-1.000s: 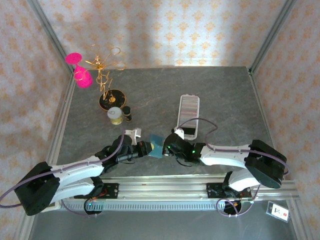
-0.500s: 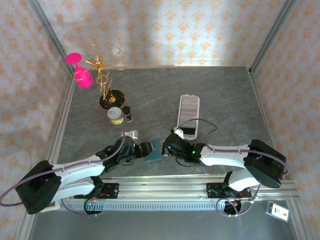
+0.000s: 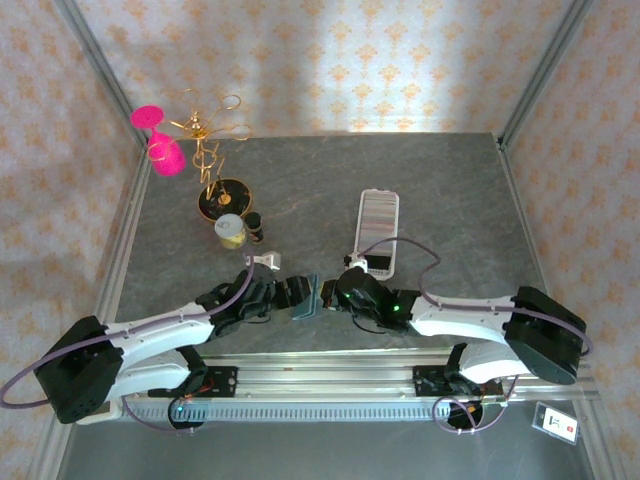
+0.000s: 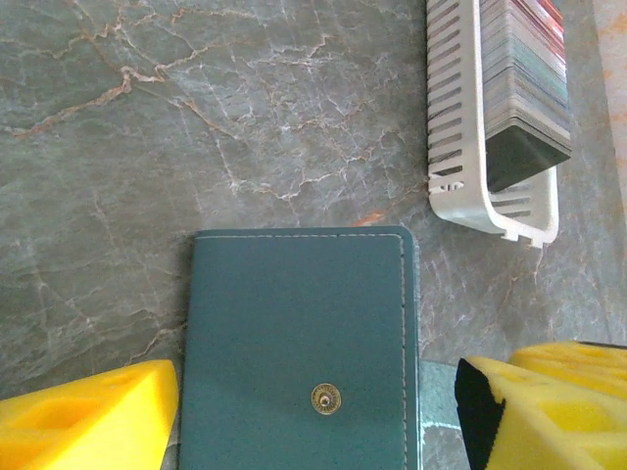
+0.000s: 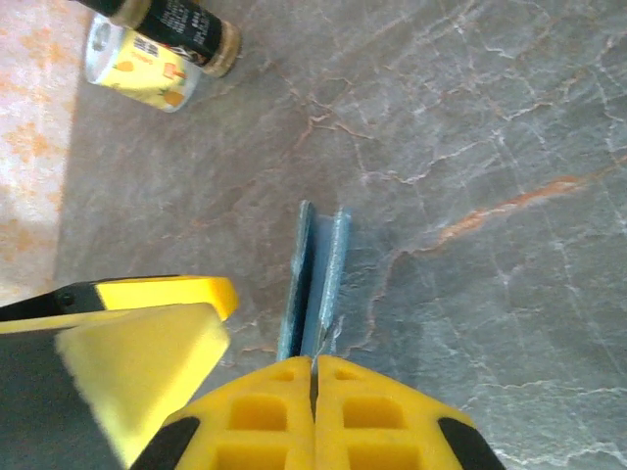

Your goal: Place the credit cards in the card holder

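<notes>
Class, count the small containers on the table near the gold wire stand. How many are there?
2: a pale-lidded jar just in front of the stand's dark base, and a dark bottle close on its right.

Grey veined tabletop [image 3: 450,190] — peach patterned walls [image 3: 400,60] around

card holder [image 4: 294,333], bottom edge off-frame

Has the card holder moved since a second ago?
Yes, slightly: the card holder has turned from showing a broad teal face to nearly edge-on, but its place left of the white tray's near end is barely changed.
</notes>
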Controlling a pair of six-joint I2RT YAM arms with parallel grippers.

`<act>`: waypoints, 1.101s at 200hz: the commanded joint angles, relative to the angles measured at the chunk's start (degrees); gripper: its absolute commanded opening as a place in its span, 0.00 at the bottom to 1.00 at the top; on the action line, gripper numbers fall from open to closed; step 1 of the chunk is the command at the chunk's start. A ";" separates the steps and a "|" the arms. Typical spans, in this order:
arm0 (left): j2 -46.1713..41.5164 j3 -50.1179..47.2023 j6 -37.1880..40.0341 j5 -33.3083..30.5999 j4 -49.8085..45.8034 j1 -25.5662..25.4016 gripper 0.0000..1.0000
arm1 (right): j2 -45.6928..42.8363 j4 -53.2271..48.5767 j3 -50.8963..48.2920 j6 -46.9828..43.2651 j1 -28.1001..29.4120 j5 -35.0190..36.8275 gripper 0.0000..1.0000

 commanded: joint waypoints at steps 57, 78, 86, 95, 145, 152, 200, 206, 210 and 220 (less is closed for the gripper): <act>4.52 4.12 1.93 -0.44 -1.42 -0.72 0.67 | -1.33 0.94 -0.52 0.45 0.38 0.67 0.00; 4.32 4.25 2.25 -1.79 -2.75 -0.78 0.61 | -1.35 -0.25 -0.50 0.53 0.39 1.64 0.00; 4.15 4.06 2.18 -2.30 -2.80 -0.78 0.59 | -1.33 -0.86 -0.51 0.67 0.36 2.07 0.00; 4.11 3.75 2.16 -2.82 -3.01 -0.75 0.57 | -1.37 -1.94 -0.39 0.79 0.40 2.86 0.00; 1.88 2.27 1.33 -6.12 -5.05 -0.71 0.45 | -0.59 -7.19 -0.51 1.68 0.01 6.38 0.00; 1.30 1.98 1.19 -6.71 -5.25 -0.70 0.43 | -0.33 -7.71 -0.45 1.73 -0.10 6.64 0.00; -2.18 -1.04 0.24 -9.06 -6.16 -0.69 0.28 | 1.00 -10.13 -0.61 2.29 -0.70 7.90 0.00; -2.00 -1.53 0.14 -8.80 -5.72 -0.66 0.27 | 1.21 -10.40 -0.57 2.30 -0.82 7.99 0.00; -1.82 -1.93 -0.07 -8.58 -5.37 -0.63 0.27 | 1.34 -10.55 -0.68 2.30 -0.81 8.00 0.00; -1.21 -2.67 -0.30 -8.09 -4.93 -0.66 0.24 | 1.66 -10.87 -0.66 2.43 -0.92 8.08 0.00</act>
